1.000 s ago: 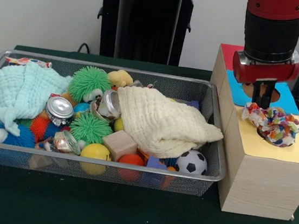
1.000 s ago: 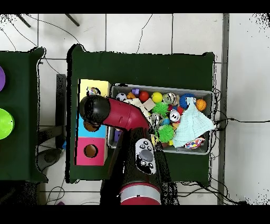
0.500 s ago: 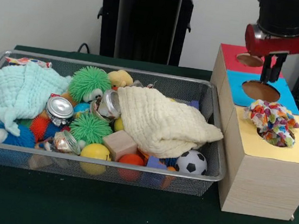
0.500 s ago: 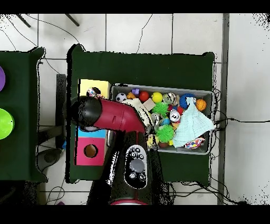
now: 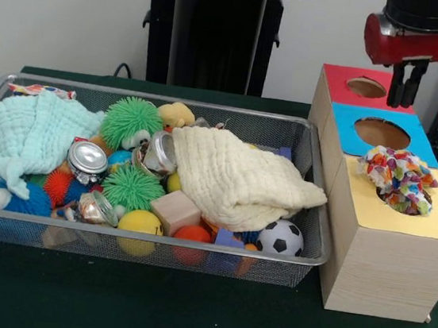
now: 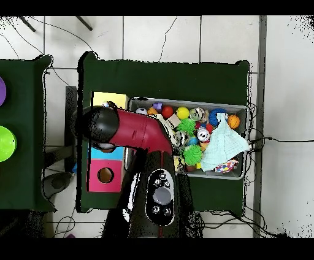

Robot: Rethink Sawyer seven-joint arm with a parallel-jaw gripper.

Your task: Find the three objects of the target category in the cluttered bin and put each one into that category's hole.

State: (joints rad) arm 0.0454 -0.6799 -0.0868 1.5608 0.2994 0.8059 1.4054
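A multicoloured patchwork cloth (image 5: 399,180) lies bunched over the hole in the yellow end of the wooden box (image 5: 386,265), part of it still above the top. My gripper (image 5: 405,84) hangs high above the box, over the border between the yellow part and the blue part (image 5: 382,133). It is open, with a narrow gap between the fingers and nothing in it. In the wire bin (image 5: 317,168) lie a cream cloth (image 5: 237,178), a mint cloth (image 5: 27,132) and a small patterned cloth (image 5: 40,90) at the far left corner. In the overhead view my arm (image 6: 132,132) hides the gripper.
The bin also holds spiky green balls (image 5: 131,121), a soccer ball (image 5: 280,238), crushed cans (image 5: 88,157), a wooden block (image 5: 175,211) and several coloured balls. In the overhead view the box's yellow end (image 6: 109,98) and red end (image 6: 105,176) show beside the bin (image 6: 239,110).
My gripper has risen from just above the patchwork cloth, almost straight up. The cloth stays on the yellow hole.
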